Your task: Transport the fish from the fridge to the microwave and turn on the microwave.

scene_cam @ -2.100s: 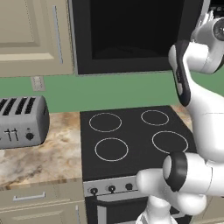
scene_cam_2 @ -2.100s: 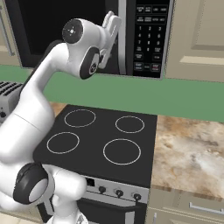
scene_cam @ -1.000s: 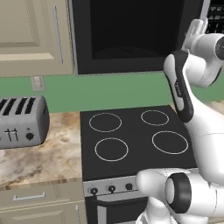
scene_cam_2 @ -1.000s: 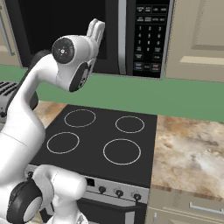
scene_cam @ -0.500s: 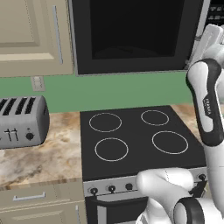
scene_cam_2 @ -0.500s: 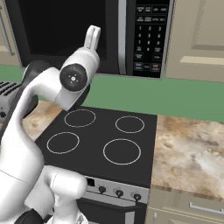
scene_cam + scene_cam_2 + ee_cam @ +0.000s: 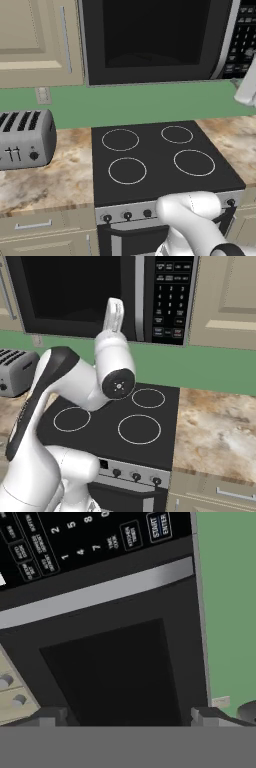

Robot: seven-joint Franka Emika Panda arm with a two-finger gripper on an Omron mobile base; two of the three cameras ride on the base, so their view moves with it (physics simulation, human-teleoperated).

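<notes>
Hand view now has my released, empty claw (image 7: 128,717) swung round to the microwave (image 7: 110,662) door below its keypad (image 7: 75,542); I cannot see the fish.

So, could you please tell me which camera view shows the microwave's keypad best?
The hand view: the keypad is close, its digits and start button readable, though rolled sideways. The right base view shows the whole strip, smaller. The left base view catches only its edge.
</notes>
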